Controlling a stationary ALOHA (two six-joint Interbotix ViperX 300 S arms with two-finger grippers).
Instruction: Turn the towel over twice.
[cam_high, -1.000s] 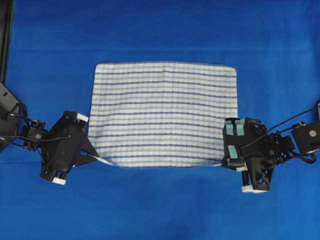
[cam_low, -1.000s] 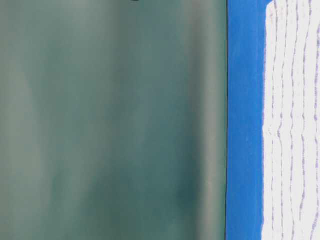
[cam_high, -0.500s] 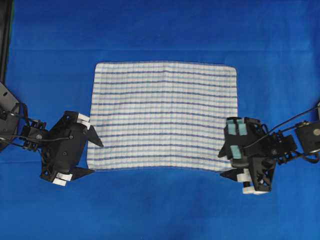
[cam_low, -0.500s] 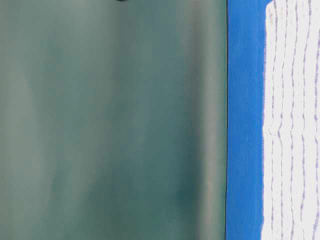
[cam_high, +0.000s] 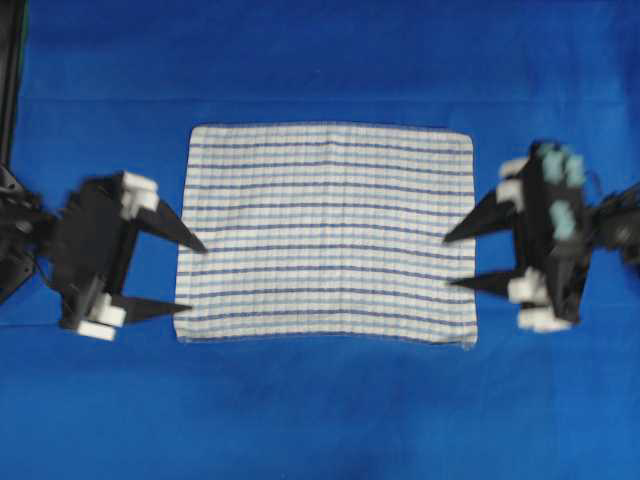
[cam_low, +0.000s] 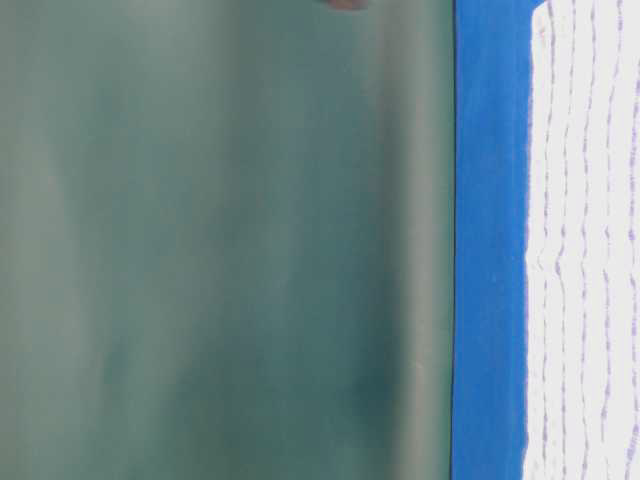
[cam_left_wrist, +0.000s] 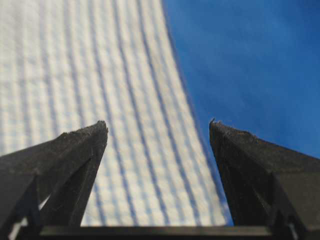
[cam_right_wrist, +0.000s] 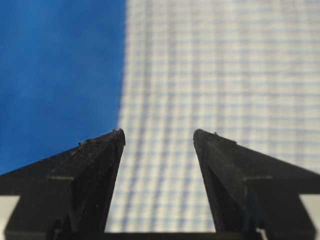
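The white towel (cam_high: 325, 232) with thin blue stripes lies spread flat in the middle of the blue table covering (cam_high: 320, 420). My left gripper (cam_high: 197, 278) stands open at the towel's left edge, its tips over the hem and nothing between them. My right gripper (cam_high: 449, 262) is open too, at the right edge, holding nothing. Both arms are blurred by motion. In the left wrist view the towel (cam_left_wrist: 100, 100) fills the gap of the gripper (cam_left_wrist: 158, 127), below it. The right wrist view has the same towel (cam_right_wrist: 215, 75) under the open gripper (cam_right_wrist: 159, 134). At table level the towel (cam_low: 585, 250) lies flat.
Blue covering surrounds the towel on every side, with wide room in front and behind. A dark green wall (cam_low: 220, 250) stands behind the table. A dark frame post (cam_high: 10, 80) runs along the far left edge.
Both grippers went from shut on the towel's near corners to open and let them drop flat. Both have since moved a little toward the far side along the towel's side edges.
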